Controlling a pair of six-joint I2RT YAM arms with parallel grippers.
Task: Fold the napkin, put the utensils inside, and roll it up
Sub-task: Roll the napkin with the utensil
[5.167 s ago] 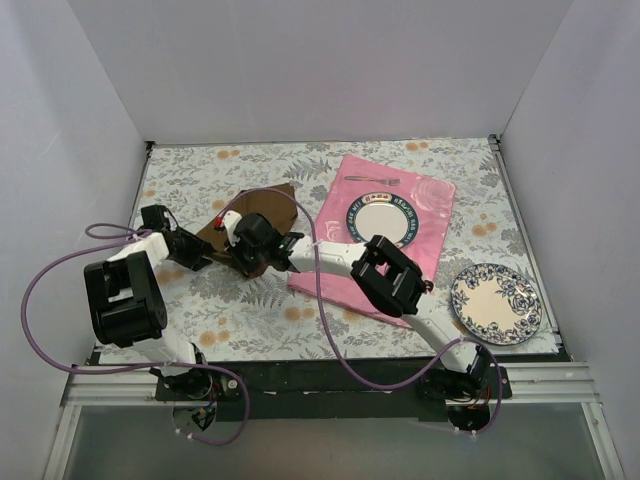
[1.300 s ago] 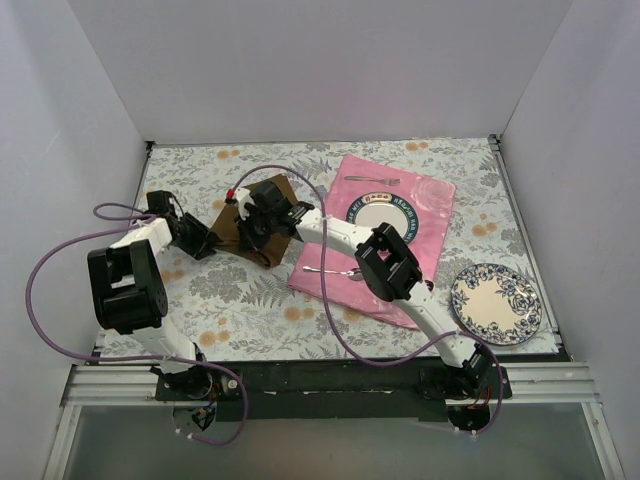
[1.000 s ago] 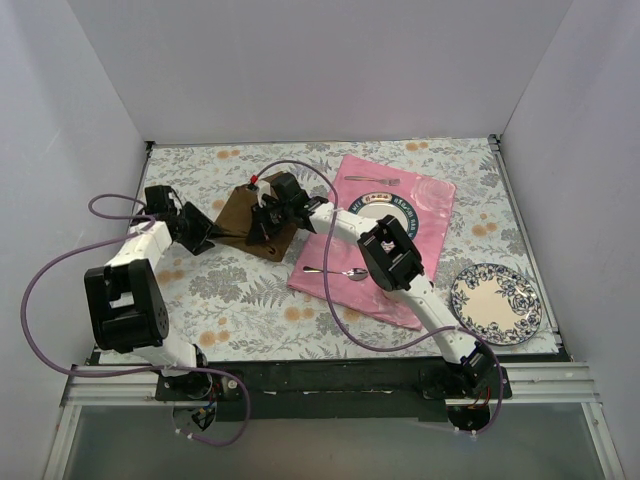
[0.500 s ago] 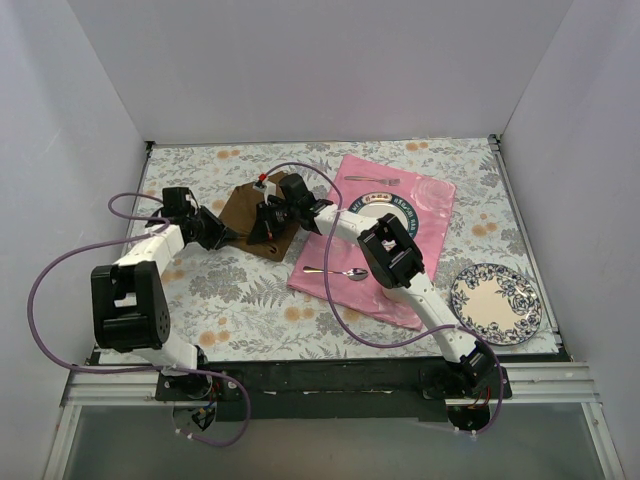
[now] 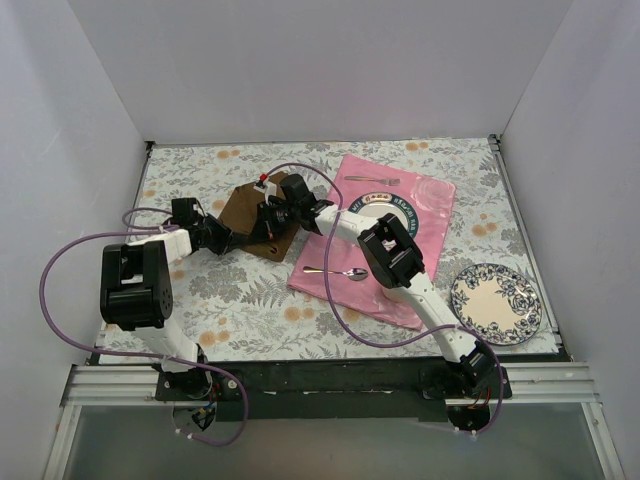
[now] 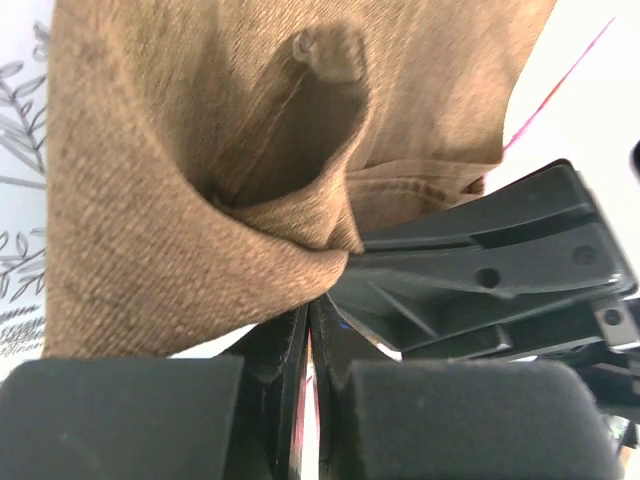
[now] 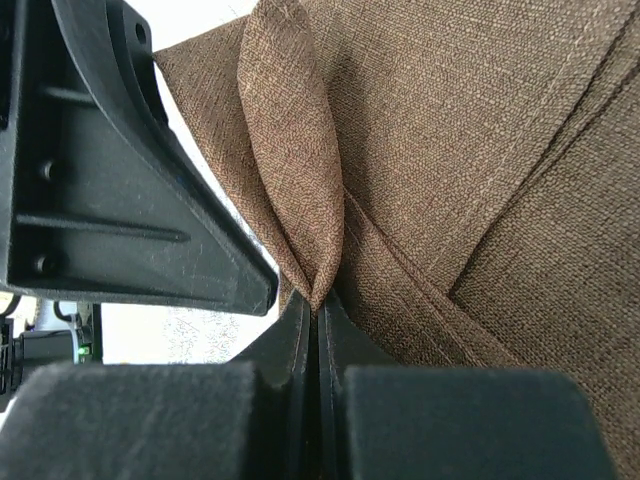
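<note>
The napkin sits bunched between both sets of fingers. The left gripper, half apart a second ago, has now clamped a folded corner. The right gripper stays clenched on a raised ridge. Open table lies behind the left fingers, and the pink mat has its edge just beside the napkin.

The napkin, upper left of centre, is plain dark brown with a coarse weave and no pattern. The table cover is pale grey with grey leaves and small orange blossoms. The mat is plain pink. The rimmed plate on it is white with a dark teal border. The flowered plate at lower right shows blue blooms on cream. The fork and spoon are shiny silver. The arms are white and black, and the cables are purple.
</note>
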